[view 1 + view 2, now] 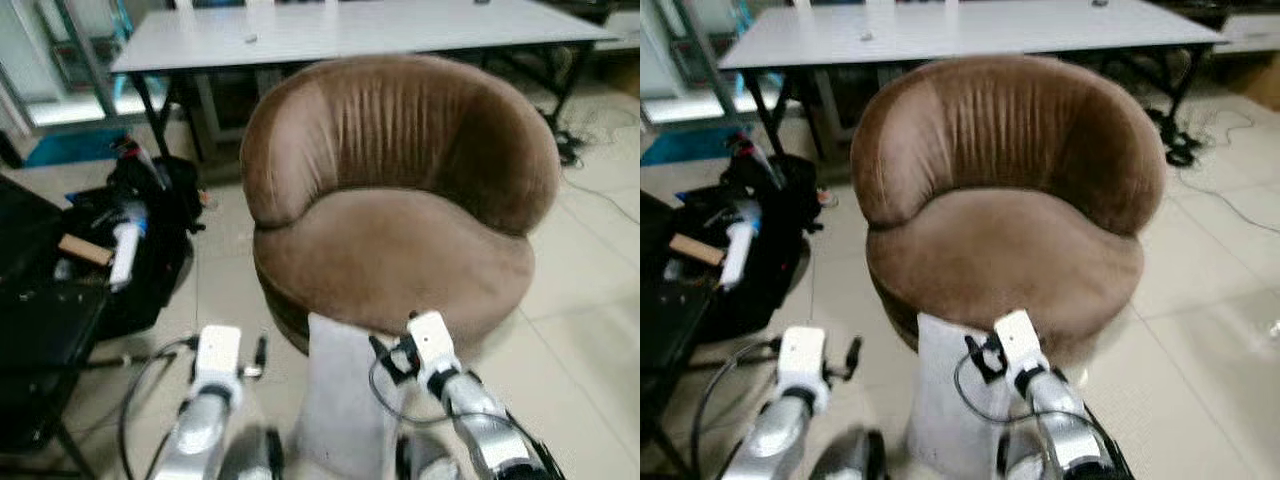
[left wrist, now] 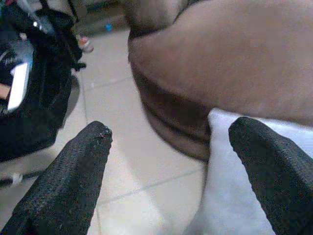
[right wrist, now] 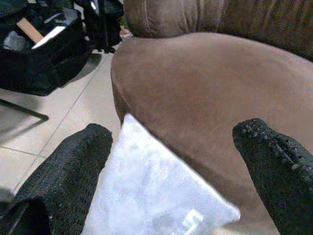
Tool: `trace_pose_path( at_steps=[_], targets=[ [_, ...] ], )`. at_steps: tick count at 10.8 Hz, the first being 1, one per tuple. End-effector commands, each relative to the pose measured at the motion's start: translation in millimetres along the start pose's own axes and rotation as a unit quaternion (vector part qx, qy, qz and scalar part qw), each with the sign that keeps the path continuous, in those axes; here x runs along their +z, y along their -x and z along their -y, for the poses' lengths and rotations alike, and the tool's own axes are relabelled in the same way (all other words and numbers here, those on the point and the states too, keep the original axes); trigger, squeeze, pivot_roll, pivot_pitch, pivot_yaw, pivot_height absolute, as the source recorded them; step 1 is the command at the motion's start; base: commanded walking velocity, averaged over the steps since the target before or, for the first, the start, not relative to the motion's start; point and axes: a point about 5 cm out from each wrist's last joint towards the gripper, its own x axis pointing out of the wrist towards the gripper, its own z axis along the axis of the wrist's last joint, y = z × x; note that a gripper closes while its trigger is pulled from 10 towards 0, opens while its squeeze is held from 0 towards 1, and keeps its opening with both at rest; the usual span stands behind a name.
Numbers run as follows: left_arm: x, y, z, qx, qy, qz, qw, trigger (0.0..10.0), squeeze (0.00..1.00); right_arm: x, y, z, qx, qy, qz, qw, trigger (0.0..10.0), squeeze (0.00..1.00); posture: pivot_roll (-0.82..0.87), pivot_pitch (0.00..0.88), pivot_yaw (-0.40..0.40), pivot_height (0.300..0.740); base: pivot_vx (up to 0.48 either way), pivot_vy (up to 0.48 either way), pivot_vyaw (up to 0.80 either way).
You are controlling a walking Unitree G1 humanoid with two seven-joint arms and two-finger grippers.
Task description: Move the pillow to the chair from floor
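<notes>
Here the pillow (image 1: 345,400) stands upright between both arms, leaning on the chair (image 1: 400,250) front.
From the left: black bags (image 1: 130,250) on the tile, then the left gripper (image 2: 168,171), fingers wide beside the pillow's edge, then the right gripper (image 3: 176,171), wide around its corner. Both should press the soft white fabric evenly before lifting onto the rounded brown velvet seat.
</notes>
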Motion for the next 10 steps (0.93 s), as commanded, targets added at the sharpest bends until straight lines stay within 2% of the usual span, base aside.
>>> trace_pose_path(
  at_steps=[1, 3, 4, 6, 8, 10],
  targets=[
    [6.5, -5.6, 0.8, -0.006, 0.003, 0.013, 1.0, 10.0, 0.0, 0.7, 0.2, 1.9, -0.005, 0.0, -0.003, 1.0, 10.0, 0.0, -0.1, 0.0, 0.052, 0.58, 0.0, 0.0, 0.0],
    [7.7, -6.8, 0.7, -0.01, 0.0, 0.018, 1.0, 10.0, 0.0, 1.8, -0.8, 0.9, -0.002, 0.008, -0.005, 1.0, 10.0, 0.0, -0.1, 0.0, 0.052, 0.575, 0.0, 0.0, 0.0],
    [17.6, -7.9, -6.9, 0.013, -0.001, 0.057, 0.998, 10.0, 0.0, 14.8, -1.1, 1.3, -0.004, 0.01, 0.044, 0.999, 10.0, 0.0, -0.1, 0.0, 0.052, 0.575, 0.0, 0.0, 0.0],
    [35.5, -7.2, -11.6, 0.018, 0.016, 0.104, 0.994, 10.0, 0.0, 34.6, 0.2, 5.4, -0.015, 0.009, 0.092, 0.996, 10.0, 0.0, -0.1, 0.0, 0.052, 0.575, 0.0, 0.0, 0.0],
    [60.2, -4.3, -10.6, 0.007, 0.017, 0.157, 0.987, 10.0, 0.0, 51.6, 6.4, 8.9, -0.021, -0.001, 0.131, 0.991, 10.0, 0.0, -0.09, 0.0, 0.053, 0.575, 0.0, 0.0, 0.0],
    [71.7, 0.8, -6.4, -0.024, -0.006, 0.189, 0.982, 10.0, 0.0, 61.6, 15.7, 7.7, -0.021, -0.003, 0.155, 0.988, 10.0, 0.0, -0.09, 0.0, 0.057, 0.575, 0.0, 0.0, 0.0]
  ],
)
